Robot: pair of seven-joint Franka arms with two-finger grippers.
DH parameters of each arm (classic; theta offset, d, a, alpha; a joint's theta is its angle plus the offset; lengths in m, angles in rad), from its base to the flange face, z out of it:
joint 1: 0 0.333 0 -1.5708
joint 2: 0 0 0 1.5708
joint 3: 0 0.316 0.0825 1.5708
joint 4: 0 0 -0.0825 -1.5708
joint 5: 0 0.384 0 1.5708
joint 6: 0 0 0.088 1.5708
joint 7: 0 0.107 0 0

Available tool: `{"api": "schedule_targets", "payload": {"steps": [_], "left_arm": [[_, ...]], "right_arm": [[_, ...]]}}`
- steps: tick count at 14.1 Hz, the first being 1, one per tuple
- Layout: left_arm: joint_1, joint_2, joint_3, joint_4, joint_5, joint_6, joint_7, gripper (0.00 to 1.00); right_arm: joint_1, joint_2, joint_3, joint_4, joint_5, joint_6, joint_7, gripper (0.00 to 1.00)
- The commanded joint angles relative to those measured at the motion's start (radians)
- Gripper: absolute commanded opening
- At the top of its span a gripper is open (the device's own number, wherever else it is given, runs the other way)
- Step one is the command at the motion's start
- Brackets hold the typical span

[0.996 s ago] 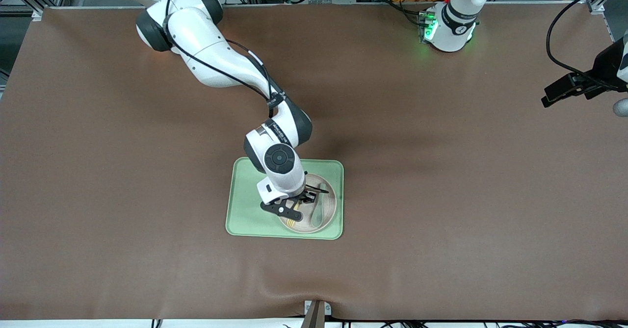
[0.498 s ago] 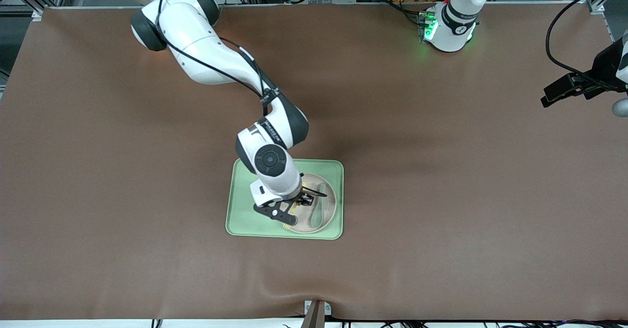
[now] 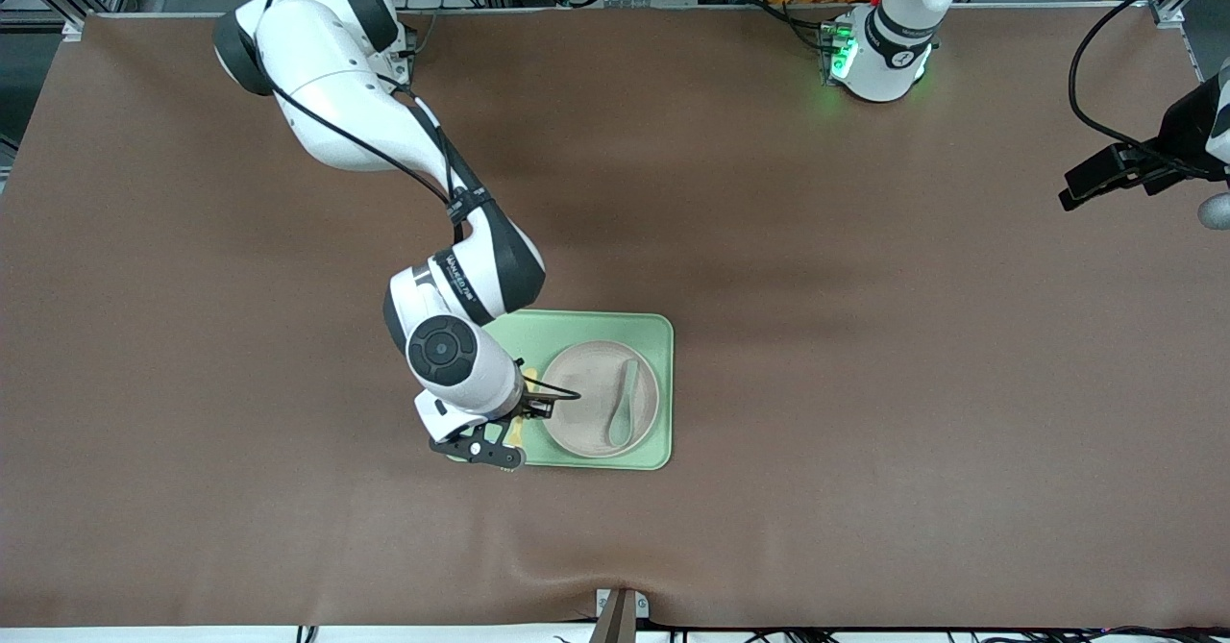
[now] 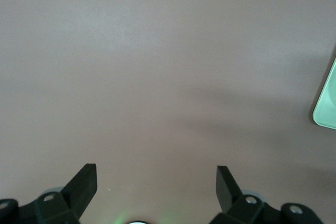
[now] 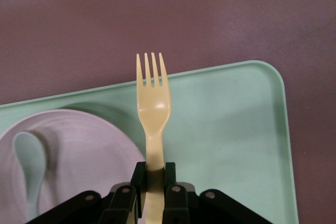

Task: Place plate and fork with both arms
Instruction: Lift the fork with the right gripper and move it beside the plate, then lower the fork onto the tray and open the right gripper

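Fork [image 5: 153, 109] is in the right end effector [image 5: 153, 182], pinched tight by its handle, up over the bare part of the green tray [image 3: 634, 328], just beside the plate [image 3: 586, 393]. It looks light, thin and a bit bendy, so the handle is the best place to hold. A spoon [image 3: 625, 403] lies on the plate. The left end effector [image 4: 156, 182] waits wide apart over the bench [image 3: 865, 335], well away from the tray

We can read no text: the lettering on the right arm's wrist band [image 3: 462, 286] is too small to decipher.
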Motion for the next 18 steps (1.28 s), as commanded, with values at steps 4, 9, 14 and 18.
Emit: {"api": "schedule_targets", "payload": {"steps": [4,9,14,18], "left_arm": [[-0.003,0.000,-0.004,-0.011,0.014,0.010,0.009,1.00],[-0.003,-0.001,-0.010,-0.014,0.015,0.010,0.009,1.00],[-0.002,0.000,-0.018,-0.016,0.015,0.010,0.008,1.00],[-0.002,0.005,-0.018,-0.014,0.015,0.012,0.008,1.00]], "right_arm": [[-0.059,-0.211,0.018,-0.450,-0.019,0.215,-0.112,0.00],[-0.059,-0.231,0.018,-0.549,-0.019,0.295,-0.108,0.00],[-0.045,-0.223,0.018,-0.572,-0.017,0.347,-0.084,0.07],[-0.045,-0.223,0.019,-0.561,-0.017,0.339,-0.087,0.89]]}}
